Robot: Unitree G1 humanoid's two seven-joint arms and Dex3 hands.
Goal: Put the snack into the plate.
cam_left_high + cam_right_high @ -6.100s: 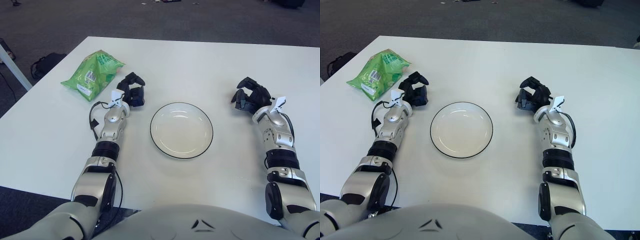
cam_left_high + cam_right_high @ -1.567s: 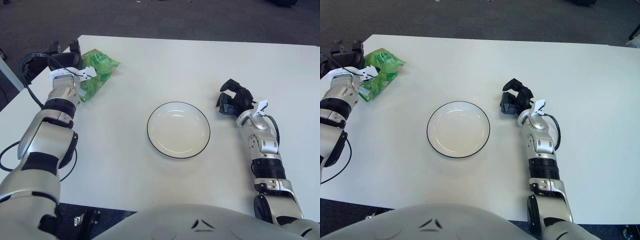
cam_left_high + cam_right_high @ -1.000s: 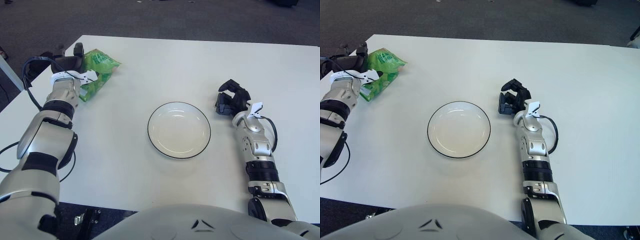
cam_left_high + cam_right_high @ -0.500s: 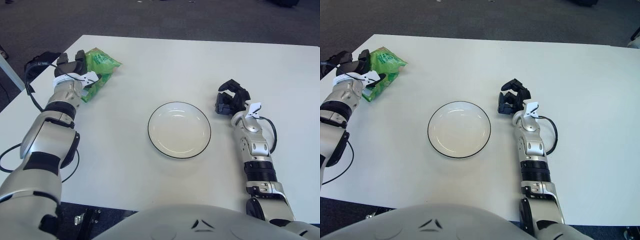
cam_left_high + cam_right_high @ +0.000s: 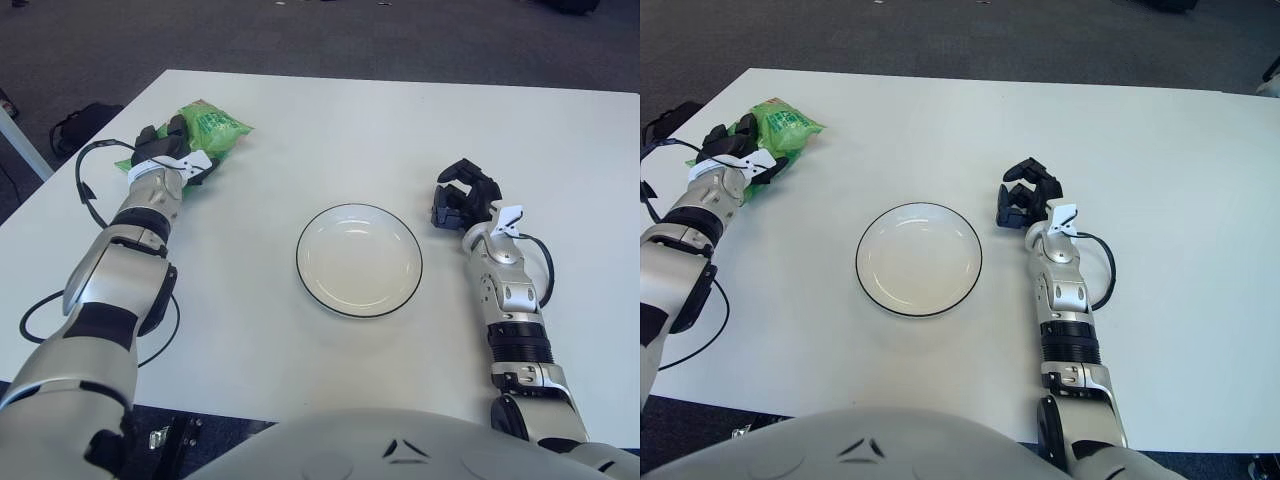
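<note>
The snack (image 5: 212,127) is a green bag lying near the table's far left corner. My left hand (image 5: 168,153) sits on the bag's near end, its dark fingers spread wide over the green wrapper and hiding that end. An empty white plate (image 5: 359,262) with a dark rim stands at the middle of the table, well to the right of the bag. To the right of the plate is my right hand (image 5: 459,198), its fingers curled and holding nothing.
The white table (image 5: 330,130) ends just left of the bag, with dark carpet beyond. A black bag (image 5: 85,124) lies on the floor by that edge. A black cable (image 5: 88,200) loops from my left wrist.
My left hand has swung in from the table's left edge onto the bag's near end, its fingers spread wide. The right hand and the plate have not moved.
</note>
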